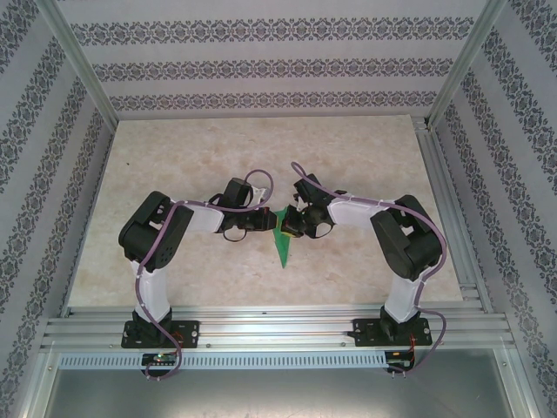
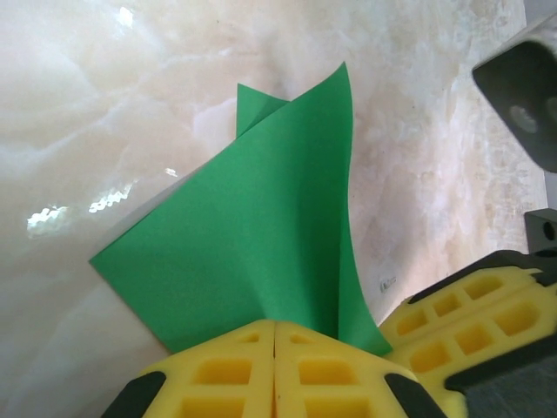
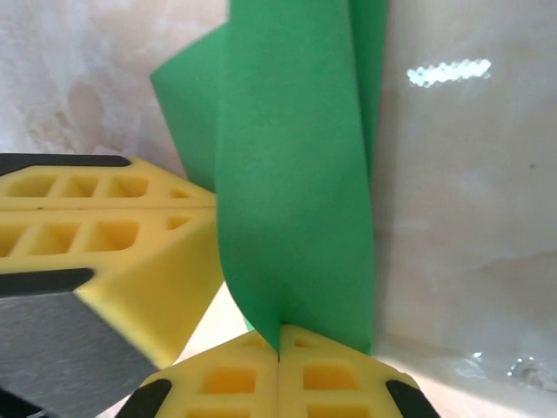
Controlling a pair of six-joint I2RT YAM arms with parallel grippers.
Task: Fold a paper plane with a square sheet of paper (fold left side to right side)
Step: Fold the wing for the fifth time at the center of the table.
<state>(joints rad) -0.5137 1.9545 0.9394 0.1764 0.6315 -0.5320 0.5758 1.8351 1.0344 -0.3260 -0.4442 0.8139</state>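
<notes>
The left tool (image 2: 275, 335) is seen with its yellow pads (image 2: 218, 370) pressed together, clamped on one edge of the paper (image 2: 252, 235). The right tool (image 3: 278, 344) is likewise closed, a crease of the paper being pinched at the seam of its pads. Both are held just beside each other, tip to tip, over the middle of the worktop (image 1: 218, 157). The green paper is gripped between them, partly folded, its flaps standing apart. From above, its pointed end is directed toward the arms' bases.
</notes>
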